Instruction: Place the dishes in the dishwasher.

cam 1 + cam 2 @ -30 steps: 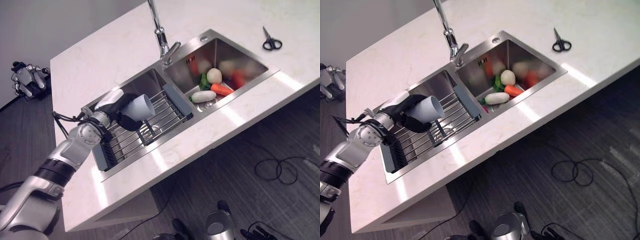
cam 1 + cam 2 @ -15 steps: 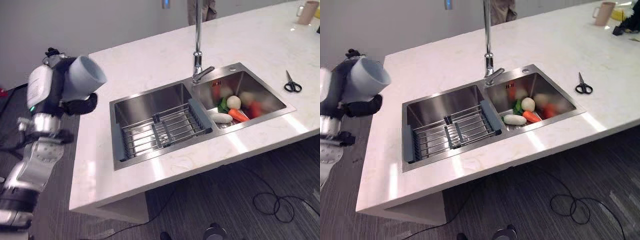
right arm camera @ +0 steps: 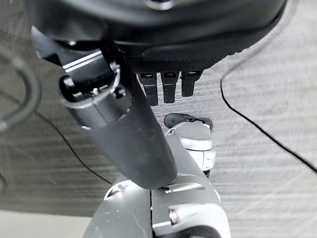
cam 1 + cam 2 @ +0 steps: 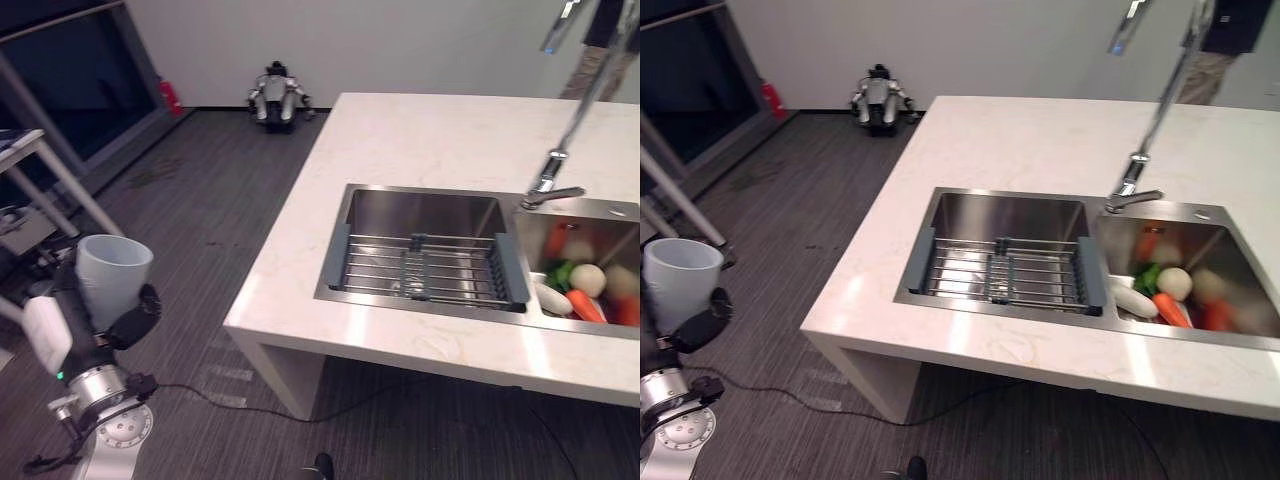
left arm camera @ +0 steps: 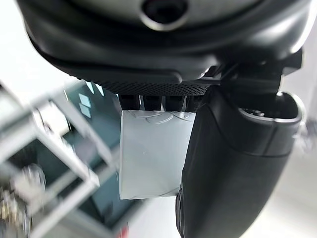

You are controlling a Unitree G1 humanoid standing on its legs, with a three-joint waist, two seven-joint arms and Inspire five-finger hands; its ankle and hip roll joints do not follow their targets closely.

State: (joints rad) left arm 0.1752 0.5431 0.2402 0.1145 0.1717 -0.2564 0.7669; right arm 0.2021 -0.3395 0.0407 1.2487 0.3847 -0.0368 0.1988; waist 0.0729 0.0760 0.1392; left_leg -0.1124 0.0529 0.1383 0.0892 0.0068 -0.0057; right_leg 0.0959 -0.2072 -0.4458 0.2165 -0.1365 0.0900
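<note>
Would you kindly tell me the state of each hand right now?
Left hand: shut on the white cup.
Right hand: open, holding nothing.

Open floor (image 4: 230, 250) is lying between the left robot hand (image 4: 125, 320), which is gripping a cup (image 4: 110, 280), and the tabletop (image 4: 420, 140). A wire rack (image 4: 425, 268) is spanning the left sink basin (image 4: 425, 212); vegetables (image 4: 575, 290) are crowding the right one.

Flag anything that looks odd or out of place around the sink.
Vegetables, a carrot among them, lie loose in the right sink basin, odd for a dish job. The drying rack in the left basin sits square and bare. The left hand holds the white cup upright.
</note>
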